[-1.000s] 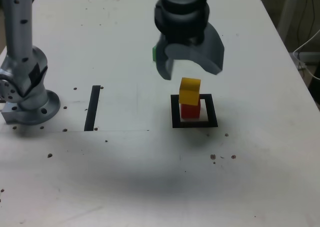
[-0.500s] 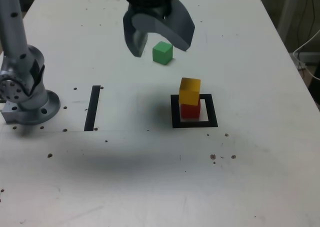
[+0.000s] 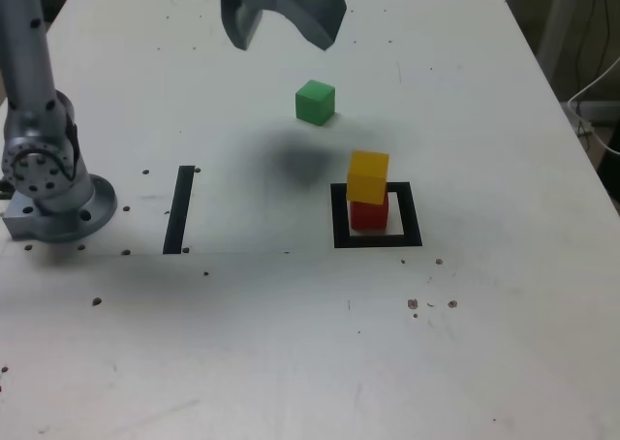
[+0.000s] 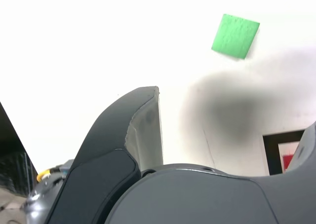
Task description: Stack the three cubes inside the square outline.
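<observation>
White tabletop (image 3: 291, 362), flat, matte and speckled with small dark marks, is filling most of the exterior view and carrying every item.

Three small matte solid-colour cubes are lying in view, one of each colour. One red cube (image 3: 368, 214) is sitting inside the one flat thick black square outline with a white centre (image 3: 339, 217). One yellow cube (image 3: 368, 176) is resting directly on top of the red cube, turned slightly out of line with it, so a stack of two is standing inside the outline. One green cube (image 3: 315, 102) is lying alone on the bare tabletop, outside the outline, farther from the camera and slightly toward the exterior view's left of the stack, well apart from it. In the wrist view the green cube (image 4: 235, 35) is showing as a tilted square, and a corner of the outline (image 4: 281, 150) with a sliver of red is showing at the picture's edge.

One dark grey plastic gripper (image 3: 281, 28) is hanging above the table at the top of the exterior view, on the near side of the green cube and toward that view's left. Its jaws are standing wide apart and are holding nothing.

One straight black strip (image 3: 179, 209) is lying toward the exterior view's left of the outline. One grey metal arm base (image 3: 53, 183) is standing at that view's left edge.
</observation>
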